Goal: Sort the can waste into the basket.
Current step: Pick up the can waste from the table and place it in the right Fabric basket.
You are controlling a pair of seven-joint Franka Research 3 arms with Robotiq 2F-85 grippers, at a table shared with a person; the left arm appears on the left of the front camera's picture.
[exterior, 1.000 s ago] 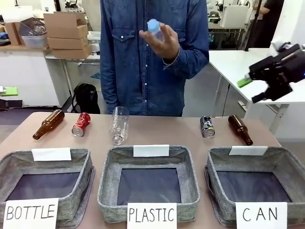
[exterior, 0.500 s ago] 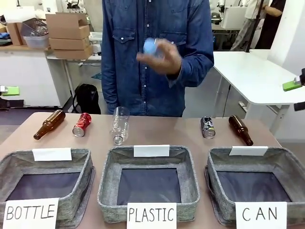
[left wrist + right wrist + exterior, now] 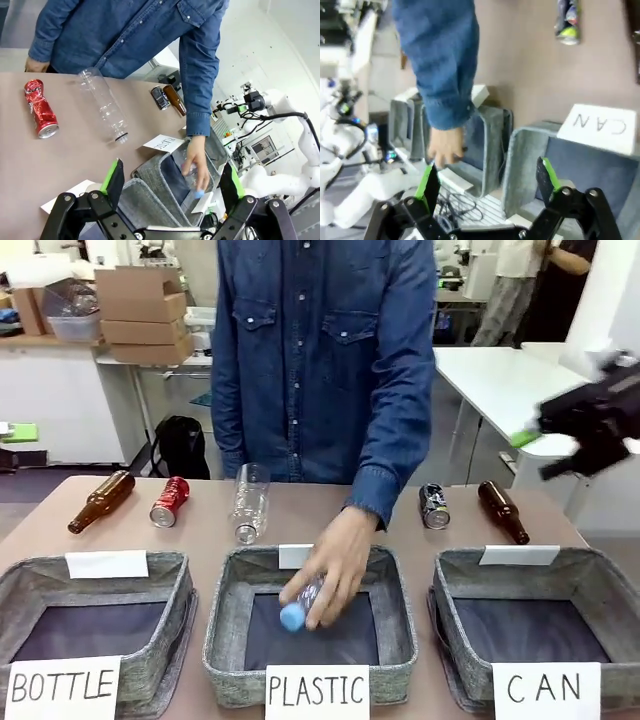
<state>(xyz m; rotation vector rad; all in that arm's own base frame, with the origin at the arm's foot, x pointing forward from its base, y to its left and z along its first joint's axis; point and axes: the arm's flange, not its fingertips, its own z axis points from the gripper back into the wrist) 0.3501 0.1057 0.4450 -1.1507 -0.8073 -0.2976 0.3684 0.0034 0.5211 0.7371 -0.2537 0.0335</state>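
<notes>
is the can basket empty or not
Empty: the CAN basket shows a bare floor; the red can and dark can lie on the table.

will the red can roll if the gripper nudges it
The red can lies on its side on the table, so it would probably roll, though its dents may make it wobble. Crumpled metal: likely light, easily crushed.
</notes>
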